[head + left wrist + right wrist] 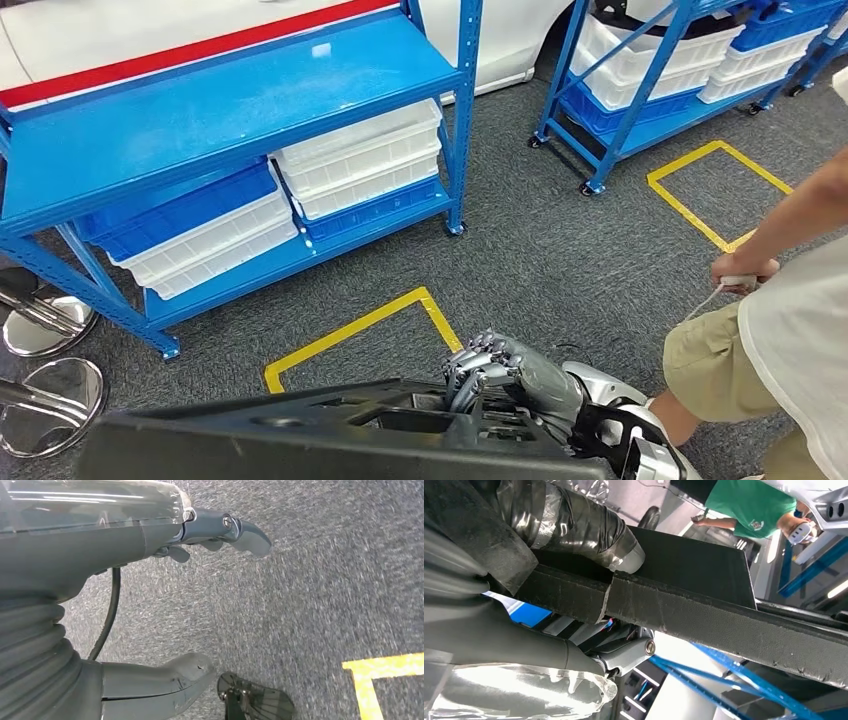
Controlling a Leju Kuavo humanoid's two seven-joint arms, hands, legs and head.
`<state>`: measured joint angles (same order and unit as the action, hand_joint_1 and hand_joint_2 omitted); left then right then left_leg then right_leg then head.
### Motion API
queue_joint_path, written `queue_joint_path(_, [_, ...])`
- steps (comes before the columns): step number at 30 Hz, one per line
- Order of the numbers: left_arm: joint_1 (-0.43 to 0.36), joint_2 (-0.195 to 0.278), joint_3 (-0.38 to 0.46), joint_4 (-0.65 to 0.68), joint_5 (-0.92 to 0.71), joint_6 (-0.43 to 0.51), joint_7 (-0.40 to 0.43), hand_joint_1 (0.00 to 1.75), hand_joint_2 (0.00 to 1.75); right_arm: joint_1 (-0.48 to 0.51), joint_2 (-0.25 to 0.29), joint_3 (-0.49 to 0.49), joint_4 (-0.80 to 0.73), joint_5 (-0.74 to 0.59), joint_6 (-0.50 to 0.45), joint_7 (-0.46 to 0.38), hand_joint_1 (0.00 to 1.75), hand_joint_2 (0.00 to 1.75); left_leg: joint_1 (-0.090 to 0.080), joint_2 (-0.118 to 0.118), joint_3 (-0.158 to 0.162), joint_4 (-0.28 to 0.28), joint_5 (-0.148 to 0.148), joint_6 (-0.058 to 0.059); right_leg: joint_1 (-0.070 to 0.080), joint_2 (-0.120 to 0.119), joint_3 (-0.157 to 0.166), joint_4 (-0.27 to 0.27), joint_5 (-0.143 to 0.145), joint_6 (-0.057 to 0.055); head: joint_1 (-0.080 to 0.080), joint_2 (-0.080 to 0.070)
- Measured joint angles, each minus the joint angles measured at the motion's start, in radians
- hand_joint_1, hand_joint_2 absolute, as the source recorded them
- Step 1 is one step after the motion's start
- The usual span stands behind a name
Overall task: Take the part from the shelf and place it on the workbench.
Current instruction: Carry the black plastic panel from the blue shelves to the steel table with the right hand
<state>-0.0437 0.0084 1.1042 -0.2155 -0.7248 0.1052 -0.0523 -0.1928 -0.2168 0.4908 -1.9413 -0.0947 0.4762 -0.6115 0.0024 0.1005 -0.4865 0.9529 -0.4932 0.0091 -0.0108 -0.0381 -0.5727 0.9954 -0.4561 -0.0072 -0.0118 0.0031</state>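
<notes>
Grey speckled carpet floor (560, 260) spreads under everything, marked with yellow tape rectangles (352, 330). Taking the big blue steel shelf rack (210, 110) as the landmark: its upper deck is bare blue metal, and white and blue plastic crates (362, 160) sit stacked on its lower level. A second blue rack (660, 70), also loaded with white crates, stands well off to the right of it, with a white car body behind both. In front of the landmark rack, low at the robot's chest, is the part, a large flat black moulded panel (330, 430) with a rough textured edge. The right robot hand (500, 375) is clamped on the panel's right end, fingers curled over the top edge; the right wrist view shows the thumb (589, 530) pressed on one face. The left robot hand (200, 605) shows in its wrist view over the carpet with fingers apart, gripping nothing. To the right, beyond the panel, stands a person in khaki shorts (730, 360), holding a small white object.
</notes>
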Motion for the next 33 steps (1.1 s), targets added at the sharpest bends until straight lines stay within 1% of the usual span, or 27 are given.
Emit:
queue_joint_path(1, [-0.001, 0.0, 0.0, 0.0, 0.0, -0.001, 0.0, 0.0, 1.75, 0.0, -0.001, -0.001, -0.001, 0.002, -0.002, 0.0, 1.69, 1.75, 0.003, -0.01, -0.004, 0.012, -0.013, -0.005, 0.0, 0.009, -0.001, -0.001, 0.002, -0.006, 0.0, 0.0])
queue_joint_path(2, [-0.001, -0.001, 0.0, 0.0, 0.0, -0.004, 0.0, 0.0, 1.75, 0.0, -0.002, -0.002, -0.002, 0.005, -0.008, -0.001, 1.69, 1.75, 0.006, -0.029, -0.016, 0.042, -0.037, -0.009, -0.002, 0.017, -0.002, -0.002, 0.004, -0.012, 0.0, 0.0])
queue_joint_path(4, [0.0, -0.001, 0.001, 0.0, 0.001, -0.02, 0.0, 0.0, 1.75, 0.003, -0.004, -0.004, -0.007, 0.014, -0.027, -0.003, 1.69, 1.75, 0.01, -0.075, -0.067, 0.165, -0.109, -0.012, -0.001, 0.035, -0.005, -0.002, 0.007, -0.02, 0.0, 0.0])
queue_joint_path(5, [0.001, -0.001, 0.002, 0.0, 0.001, -0.032, 0.001, 0.0, 1.75, 0.011, -0.007, -0.007, -0.013, 0.017, -0.039, -0.005, 1.69, 1.75, 0.01, -0.087, -0.099, 0.238, -0.14, -0.012, 0.0, 0.045, -0.006, -0.002, 0.008, -0.022, 0.0, 0.0])
queue_joint_path(6, [0.003, 0.0, 0.003, 0.0, 0.001, -0.045, 0.001, 0.0, 1.75, 0.024, -0.013, -0.013, -0.022, 0.018, -0.05, -0.008, 1.69, 1.75, 0.01, -0.092, -0.123, 0.29, -0.156, -0.012, 0.001, 0.056, -0.007, -0.001, 0.008, -0.023, 0.0, 0.0])
queue_joint_path(7, [0.005, 0.0, 0.004, 0.0, 0.0, -0.056, 0.0, 0.0, 1.75, 0.04, -0.019, -0.02, -0.034, 0.017, -0.059, -0.012, 1.69, 1.75, 0.01, -0.094, -0.131, 0.309, -0.151, -0.01, 0.002, 0.067, -0.007, -0.001, 0.009, -0.023, 0.0, 0.0])
queue_joint_path(8, [0.006, 0.0, 0.006, 0.0, -0.001, -0.067, 0.0, 0.0, 1.75, 0.057, -0.024, -0.028, -0.047, 0.017, -0.069, -0.015, 1.69, 1.75, 0.01, -0.096, -0.121, 0.284, -0.125, -0.007, 0.003, 0.078, -0.006, 0.0, 0.009, -0.023, 0.0, 0.0])
queue_joint_path(9, [0.006, 0.001, 0.006, 0.0, -0.003, -0.075, 0.0, 0.0, 1.75, 0.073, -0.027, -0.036, -0.061, 0.018, -0.078, -0.018, 1.69, 1.75, 0.01, -0.104, -0.095, 0.226, -0.085, -0.002, 0.003, 0.09, -0.004, 0.001, 0.009, -0.023, 0.0, 0.0])
queue_joint_path(11, [0.005, 0.004, 0.007, 0.0, -0.01, -0.084, 0.002, 0.0, 1.75, 0.102, -0.029, -0.045, -0.086, 0.026, -0.099, -0.021, 1.69, 1.75, 0.009, -0.148, -0.035, 0.093, -0.015, 0.012, 0.003, 0.114, -0.003, 0.0, 0.011, -0.019, 0.0, 0.0])
queue_joint_path(12, [0.005, 0.006, 0.007, 0.0, -0.015, -0.085, 0.005, 0.0, 1.75, 0.116, -0.029, -0.048, -0.098, 0.031, -0.109, -0.023, 1.69, 1.75, 0.008, -0.166, -0.018, 0.055, 0.003, 0.017, 0.001, 0.125, -0.004, 0.0, 0.014, -0.015, 0.0, 0.0])
queue_joint_path(13, [0.005, 0.007, 0.007, 0.0, -0.019, -0.085, 0.009, 0.0, 1.75, 0.131, -0.029, -0.05, -0.108, 0.036, -0.116, -0.023, 1.69, 1.75, 0.006, -0.177, -0.011, 0.04, 0.009, 0.021, -0.003, 0.137, -0.007, -0.002, 0.017, -0.009, 0.0, 0.0])
queue_joint_path(15, [0.004, 0.008, 0.007, 0.0, -0.026, -0.084, 0.015, 0.0, 1.75, 0.159, -0.029, -0.056, -0.126, 0.042, -0.127, -0.024, 1.69, 1.75, 0.005, -0.16, -0.004, 0.023, 0.015, 0.025, -0.007, 0.156, -0.011, -0.007, 0.024, 0.006, 0.0, 0.0])
queue_joint_path(16, [0.0, 0.008, 0.007, 0.0, -0.029, -0.083, 0.017, 0.0, 1.75, 0.171, -0.031, -0.06, -0.136, 0.043, -0.131, -0.025, 1.69, 1.75, 0.007, -0.146, 0.003, 0.007, 0.016, 0.029, -0.006, 0.147, -0.016, -0.004, 0.021, 0.012, 0.0, 0.0])
queue_joint_path(17, [-0.003, 0.007, 0.007, 0.0, -0.033, -0.083, 0.021, 0.0, 1.75, 0.18, -0.033, -0.063, -0.145, 0.046, -0.136, -0.025, 1.69, 1.75, 0.009, -0.132, 0.008, -0.01, 0.018, 0.032, -0.003, 0.127, -0.028, 0.015, 0.005, 0.017, 0.0, 0.0])
queue_joint_path(19, [-0.006, 0.005, 0.007, 0.0, -0.044, -0.081, 0.027, 0.0, 1.75, 0.198, -0.037, -0.069, -0.161, 0.054, -0.151, -0.023, 1.69, 1.75, 0.008, -0.104, 0.011, -0.028, 0.018, 0.036, -0.001, 0.072, -0.076, 0.116, -0.056, 0.023, 0.001, 0.0])
queue_joint_path(20, [-0.004, 0.003, 0.007, 0.0, -0.052, -0.077, 0.03, 0.0, 1.75, 0.21, -0.039, -0.07, -0.168, 0.059, -0.158, -0.022, 1.69, 1.75, 0.005, -0.091, 0.009, -0.027, 0.018, 0.037, -0.002, 0.057, -0.105, 0.182, -0.088, 0.026, 0.002, 0.0])
queue_joint_path(21, [-0.002, 0.002, 0.007, 0.0, -0.059, -0.069, 0.032, 0.0, 1.75, 0.225, -0.042, -0.071, -0.175, 0.063, -0.165, -0.022, 1.69, 1.75, 0.004, -0.078, 0.007, -0.024, 0.018, 0.037, -0.004, 0.051, -0.128, 0.236, -0.106, 0.03, 0.002, 0.0])
queue_joint_path(22, [-0.002, 0.0, 0.006, 0.0, -0.067, -0.06, 0.033, 0.0, 1.75, 0.24, -0.046, -0.072, -0.182, 0.067, -0.17, -0.022, 1.69, 1.75, 0.003, -0.066, 0.006, -0.022, 0.017, 0.037, -0.004, 0.048, -0.135, 0.257, -0.106, 0.032, 0.002, 0.0])
queue_joint_path(23, [-0.003, -0.002, 0.005, 0.0, -0.073, -0.052, 0.033, 0.0, 1.75, 0.251, -0.051, -0.073, -0.189, 0.069, -0.174, -0.024, 1.69, 1.75, 0.003, -0.054, 0.005, -0.02, 0.015, 0.036, -0.005, 0.044, -0.122, 0.239, -0.087, 0.033, 0.002, 0.0])
queue_joint_path(24, [-0.006, -0.004, 0.003, 0.0, -0.077, -0.048, 0.032, 0.0, 1.75, 0.258, -0.054, -0.073, -0.196, 0.071, -0.176, -0.026, 1.69, 1.75, 0.003, -0.043, 0.005, -0.019, 0.013, 0.035, -0.005, 0.036, -0.089, 0.181, -0.055, 0.033, 0.002, 0.0])
queue_joint_path(25, [-0.009, -0.006, 0.001, 0.0, -0.079, -0.046, 0.03, 0.0, 1.75, 0.262, -0.057, -0.073, -0.202, 0.071, -0.176, -0.028, 1.69, 1.75, 0.003, -0.033, 0.008, -0.019, 0.012, 0.032, -0.004, 0.019, -0.046, 0.104, -0.027, 0.031, 0.002, 0.0])
queue_joint_path(27, [-0.013, -0.009, -0.003, 0.0, -0.081, -0.049, 0.025, 0.0, 1.75, 0.264, -0.059, -0.073, -0.213, 0.071, -0.177, -0.033, 1.69, 1.75, -0.001, -0.016, 0.011, -0.017, 0.006, 0.024, 0.003, -0.007, 0.011, -0.004, 0.005, 0.02, 0.001, 0.0])
queue_joint_path(28, [-0.015, -0.01, -0.005, 0.0, -0.081, -0.051, 0.024, 0.0, 1.75, 0.264, -0.059, -0.073, -0.217, 0.071, -0.177, -0.035, 1.69, 1.75, -0.003, -0.009, 0.012, -0.016, 0.004, 0.019, 0.007, -0.011, 0.019, -0.021, 0.004, 0.015, 0.001, 0.0])
queue_joint_path(30, [-0.017, -0.011, -0.007, 0.0, -0.082, -0.054, 0.023, 0.0, 1.75, 0.266, -0.059, -0.073, -0.223, 0.071, -0.178, -0.036, 1.69, 1.75, -0.003, 0.003, 0.014, -0.014, 0.0, 0.009, 0.009, 0.007, 0.015, -0.02, 0.006, 0.003, 0.001, 0.0])
queue_joint_path(31, [-0.019, -0.012, -0.008, 0.0, -0.082, -0.055, 0.023, 0.0, 1.75, 0.267, -0.059, -0.073, -0.225, 0.071, -0.178, -0.037, 1.69, 1.75, -0.001, -0.004, 0.012, -0.008, -0.008, 0.004, 0.008, 0.015, 0.014, -0.022, 0.008, -0.002, 0.001, 0.0])
queue_joint_path(32, [-0.019, -0.013, -0.008, 0.0, -0.082, -0.055, 0.022, 0.0, 1.75, 0.267, -0.059, -0.073, -0.228, 0.07, -0.178, -0.037, 1.69, 1.75, 0.001, -0.022, 0.005, 0.012, -0.025, -0.001, 0.006, 0.023, 0.013, -0.024, 0.011, -0.008, 0.001, 0.0])
queue_joint_path(33, [-0.019, -0.013, -0.008, 0.0, -0.082, -0.056, 0.022, 0.0, 1.75, 0.266, -0.06, -0.073, -0.23, 0.07, -0.178, -0.037, 1.69, 1.75, 0.004, -0.046, -0.013, 0.055, -0.055, -0.005, 0.004, 0.031, 0.012, -0.026, 0.013, -0.014, 0.001, 0.0])
